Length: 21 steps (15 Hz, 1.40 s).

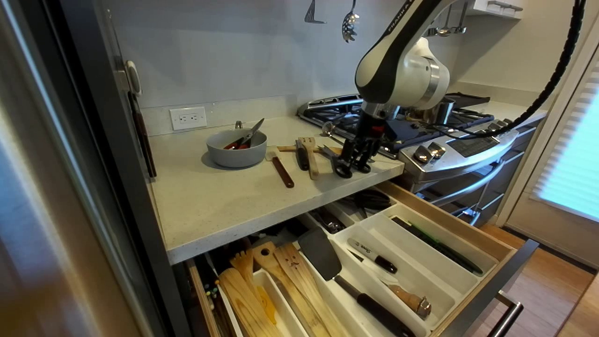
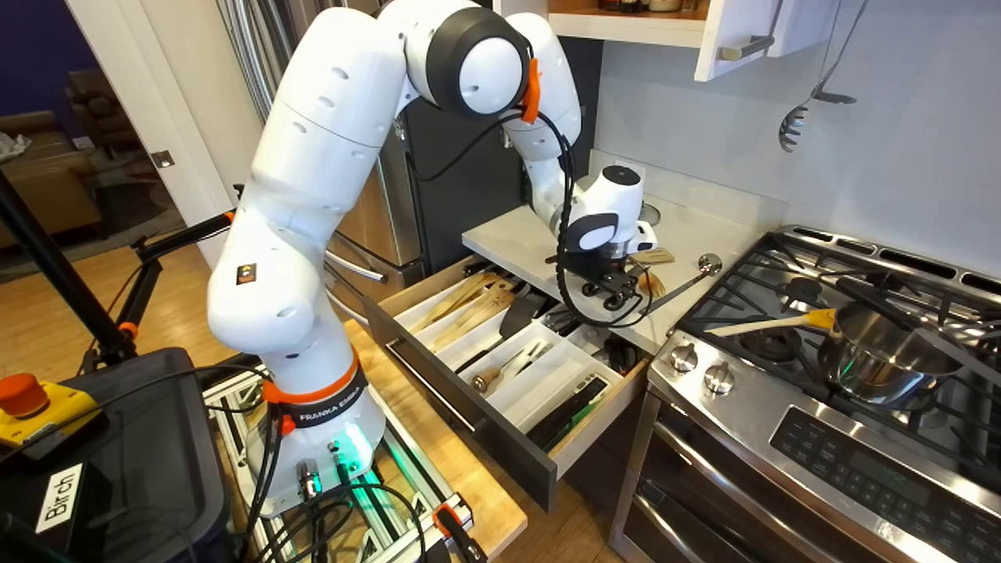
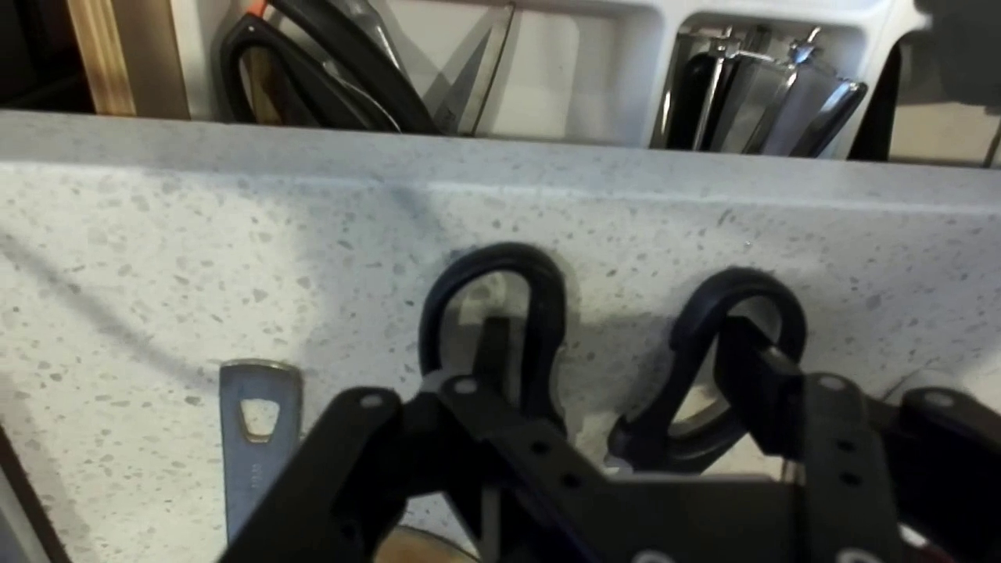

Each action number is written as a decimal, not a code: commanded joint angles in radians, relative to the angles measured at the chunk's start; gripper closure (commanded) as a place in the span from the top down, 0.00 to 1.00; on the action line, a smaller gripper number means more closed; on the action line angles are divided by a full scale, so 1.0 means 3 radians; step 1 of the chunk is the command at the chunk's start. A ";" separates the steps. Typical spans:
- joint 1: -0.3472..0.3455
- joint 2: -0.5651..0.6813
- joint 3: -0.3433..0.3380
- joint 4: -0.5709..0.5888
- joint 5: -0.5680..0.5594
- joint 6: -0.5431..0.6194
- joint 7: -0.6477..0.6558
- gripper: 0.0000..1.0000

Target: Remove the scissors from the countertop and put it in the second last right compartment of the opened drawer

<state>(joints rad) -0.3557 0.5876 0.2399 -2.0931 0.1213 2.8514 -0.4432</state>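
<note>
Scissors (image 3: 547,328): on countertop (image 1: 224,201) nr. edge, loops spread, facing drawer (image 1: 458,228), prob. for easy grab.
Hand (image 3: 618,340): jaws wide, nothing clamped; a fingertip (image 3: 757,395) over ea. loop, prob. to squeeze them tog.; contact unclear.
Drawer: out below edge, prob. for short move.

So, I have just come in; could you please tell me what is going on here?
A robot arm hangs over the scissors, which lie on the countertop. Its jaws stand open, with the fingertips at the two handle loops; whether they touch, I cannot tell. The drawer below is open, and these scissors are not in it yet.
</note>
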 commanded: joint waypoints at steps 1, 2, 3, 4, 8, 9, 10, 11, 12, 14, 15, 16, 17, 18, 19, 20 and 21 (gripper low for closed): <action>-0.0067 0.0039 0.0037 0.0003 0.0048 -0.0007 -0.0053 0.42; -0.0048 0.0008 0.0017 0.0000 0.0021 -0.0045 -0.0049 0.35; -0.0033 -0.0018 0.0004 -0.0012 0.0007 -0.0076 -0.0040 0.26; -0.0011 -0.0049 -0.0011 -0.0018 -0.0011 -0.0111 -0.0034 0.19; 0.0151 -0.0224 -0.0071 -0.0121 -0.0119 -0.0162 -0.0004 0.08; 0.0185 -0.0273 -0.0073 -0.0156 -0.0144 -0.0137 -0.0008 0.08; 0.0222 -0.0363 -0.0072 -0.0239 -0.0168 -0.0081 -0.0010 0.08; 0.0259 -0.0446 -0.0080 -0.0292 -0.0191 -0.0057 -0.0004 0.08; 0.0282 -0.0528 -0.0080 -0.0368 -0.0193 -0.0001 -0.0003 0.08; 0.0293 -0.0730 -0.0040 -0.0545 -0.0158 0.0036 -0.0030 0.08; 0.0300 -0.0830 -0.0031 -0.0623 -0.0134 0.0003 -0.0032 0.08; 0.0260 -0.0934 0.0032 -0.0721 -0.0061 -0.0031 -0.0092 0.08; 0.0243 -0.1050 0.0057 -0.0833 -0.0005 -0.0042 -0.0126 0.08; 0.0224 -0.1186 0.0092 -0.0949 0.0070 -0.0103 -0.0176 0.08; 0.0179 -0.1323 0.0146 -0.1063 0.0182 -0.0190 -0.0291 0.08; 0.0130 -0.1475 0.0199 -0.1191 0.0342 -0.0248 -0.0447 0.08; 0.0107 -0.1644 0.0240 -0.1294 0.0545 -0.0358 -0.0640 0.08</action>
<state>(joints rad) -0.2829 0.2601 0.2685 -2.3536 0.1554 2.8176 -0.5050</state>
